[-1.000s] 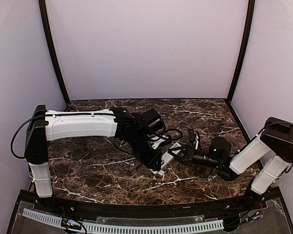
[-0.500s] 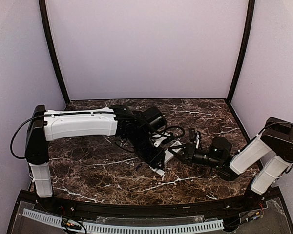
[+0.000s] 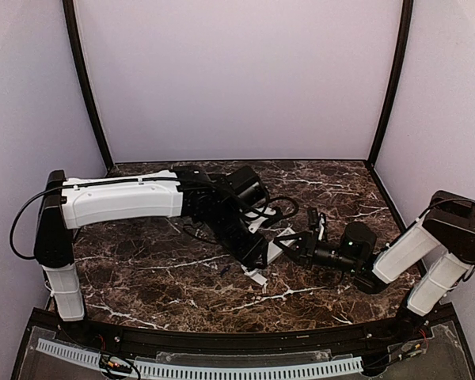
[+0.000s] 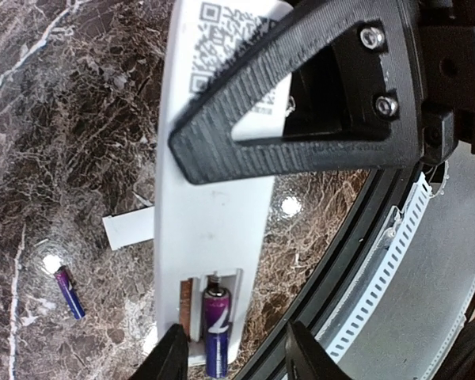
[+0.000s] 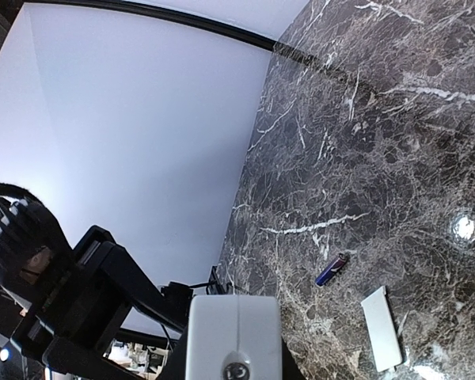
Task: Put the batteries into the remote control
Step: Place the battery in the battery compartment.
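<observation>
**Tech A:** Reporting on remote control (image 4: 210, 214), pls.

**Tech B:** Qty 1. It is sitting over the marble table (image 4: 63, 119), QR-label side facing the left wrist cam. Right gripper (image 3: 289, 247) is clamping it, fingers pressed onto the body.

**Tech A:** Other items, qty & loc.?

**Tech B:** Counting 2 cells. Battery 1 (image 4: 216, 321) is resting in the recess at the remote's end, its tip sticking out past the edge. Battery 2 (image 4: 70, 291) is lying on the table, apart from the remote. 1 cover plate (image 4: 129, 229) is lying beside the remote.

**Tech A:** Left gripper (image 4: 236, 356)?

**Tech B:** It is hovering at the recess end, fingers (image 4: 170, 358) standing apart w/ battery 1 between them.
</observation>
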Controlling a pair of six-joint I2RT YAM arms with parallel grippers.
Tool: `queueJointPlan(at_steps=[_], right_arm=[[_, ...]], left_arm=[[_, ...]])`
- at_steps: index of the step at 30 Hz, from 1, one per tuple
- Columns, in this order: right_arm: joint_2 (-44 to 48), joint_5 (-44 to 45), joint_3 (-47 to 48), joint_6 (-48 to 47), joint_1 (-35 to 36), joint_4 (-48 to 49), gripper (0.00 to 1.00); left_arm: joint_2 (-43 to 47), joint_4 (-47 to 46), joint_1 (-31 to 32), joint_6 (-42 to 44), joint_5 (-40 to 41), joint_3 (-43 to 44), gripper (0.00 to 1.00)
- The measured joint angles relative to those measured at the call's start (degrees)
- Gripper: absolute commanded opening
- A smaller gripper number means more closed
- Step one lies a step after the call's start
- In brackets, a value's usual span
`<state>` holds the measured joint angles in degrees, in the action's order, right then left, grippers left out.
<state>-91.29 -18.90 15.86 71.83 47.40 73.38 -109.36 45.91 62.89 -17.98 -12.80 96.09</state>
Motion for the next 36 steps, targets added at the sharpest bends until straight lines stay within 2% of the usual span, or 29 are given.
queueJointPlan(at_steps=[10,12,13,17,23,31,36], right_arm=[[0.0,-0.61,-0.24,1.4,0.35,0.79,0.0],[0.02,-0.61,-0.24,1.6,0.35,0.79,0.0],[0.04,-0.61,-0.24,1.64,0.35,0.76,0.0],[0.66,-0.74,-0.26,1.9,0.35,0.81,0.0],[1.25,-1.2,-0.26,2.47,0.37,1.14,0.0],[1.81,-2.12,-0.24,3.08,0.37,1.18,0.0],[1.95,-2.27,-0.24,3.78,0.37,1.18,0.0]], left_arm=[[1.6,-0.13,-0.37,1.2,4.87,0.09,0.43],[3.52,-0.59,-0.37,2.21,5.99,-0.46,0.49],[5.14,-1.18,-0.37,2.89,6.54,-1.29,0.55],[14.93,-4.42,-0.39,6.14,7.65,-7.76,0.67],[27.28,-11.26,-0.42,10.34,6.01,-19.5,0.72],[27.19,-19.39,-0.44,12.79,2.12,-29.42,0.72],[27.19,-23.28,-0.44,13.4,1.18,-31.61,0.71]])
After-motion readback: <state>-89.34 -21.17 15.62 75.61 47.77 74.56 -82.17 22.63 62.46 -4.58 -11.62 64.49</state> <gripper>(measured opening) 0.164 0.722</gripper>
